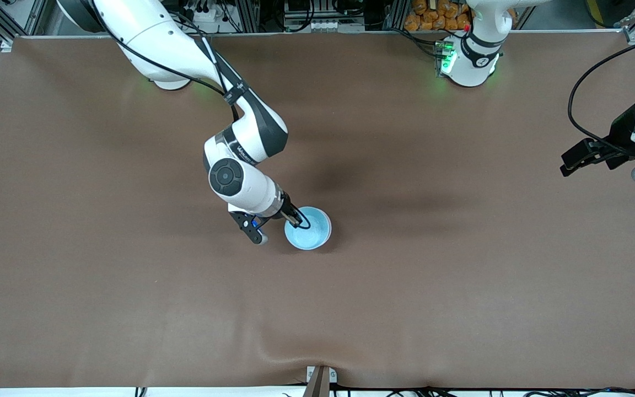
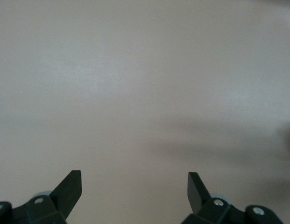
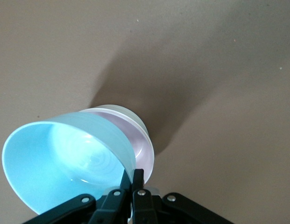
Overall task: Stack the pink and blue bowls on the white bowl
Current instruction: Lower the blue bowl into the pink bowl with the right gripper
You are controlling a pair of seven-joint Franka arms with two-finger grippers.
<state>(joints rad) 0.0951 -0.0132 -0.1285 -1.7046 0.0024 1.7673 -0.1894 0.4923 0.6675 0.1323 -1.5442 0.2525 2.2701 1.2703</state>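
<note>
My right gripper (image 1: 297, 220) is shut on the rim of the light blue bowl (image 1: 307, 229) near the table's middle. In the right wrist view the gripper (image 3: 136, 175) pinches the rim, and the blue bowl (image 3: 65, 163) is tilted, its lower edge inside the pale pink bowl (image 3: 144, 148). The pink bowl sits nested in the white bowl (image 3: 133, 116), of which only the outer wall and rim show. In the front view the blue bowl hides most of both. My left gripper (image 1: 568, 165) waits open and empty over bare table at the left arm's end; its view (image 2: 134, 179) shows only table.
The brown table cover (image 1: 130, 303) has a slight wrinkle at its edge nearest the front camera. The arm bases and cables stand along the edge farthest from that camera.
</note>
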